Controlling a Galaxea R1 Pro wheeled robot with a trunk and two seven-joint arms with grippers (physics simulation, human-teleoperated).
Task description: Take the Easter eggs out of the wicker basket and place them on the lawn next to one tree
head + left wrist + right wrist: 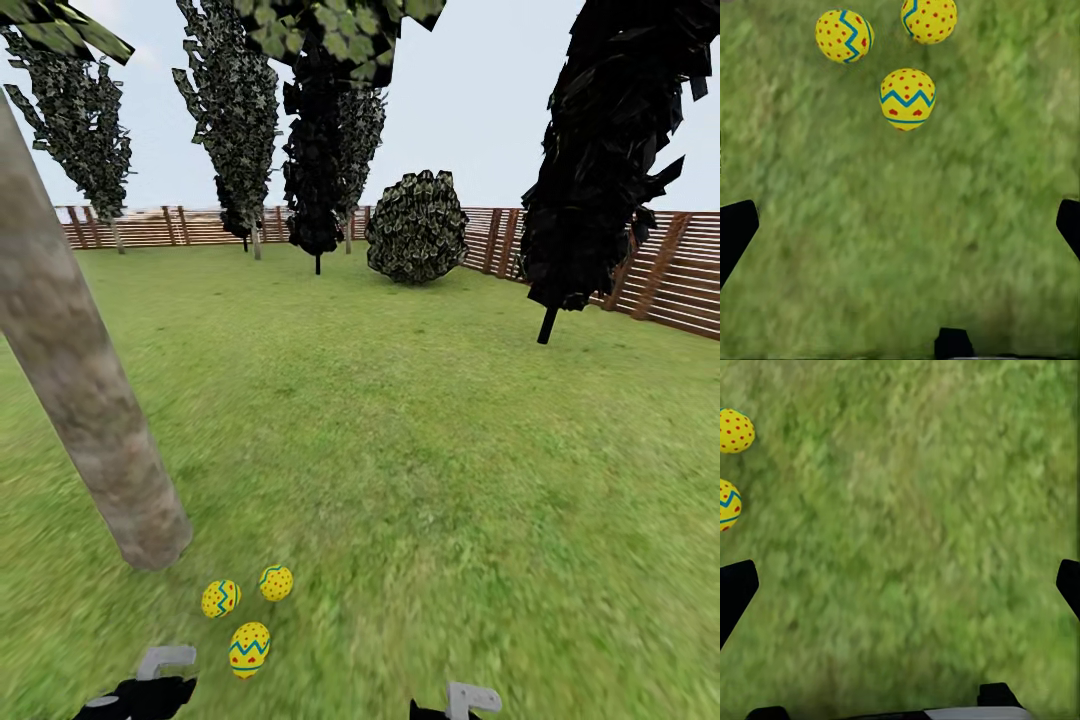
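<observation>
The three Easter eggs (247, 610) lie together on the lawn (450, 480), in a small triangle just beside the foot of the tree (90, 400), whose thick grey-tan trunk leans up toward the left of the head view. Two eggs are nearer to the trunk and the third is a little closer to the robot; they are near each other but, as far as I can see, they do not touch. I judge that they are put so close to one trunk because the task asks that all three are next to the same tree, and here no other tree is near: the dark columnar trees (600, 170) and the round bush (417, 228) stand well apart, along the wooden fence (680, 270). The left gripper (900, 225) hangs above the bare grass just beside the eggs, its two dark fingers spread wide at the sides of the left wrist view with nothing between them. The right gripper (900, 585) is the same, wide apart and empty over the grass, with two of the eggs at the edge of its view. Both empty hands fit with a placing step that is already done. From these pictures I think the task is at its end or very near it, though I cannot check that the basket holds no more eggs.
</observation>
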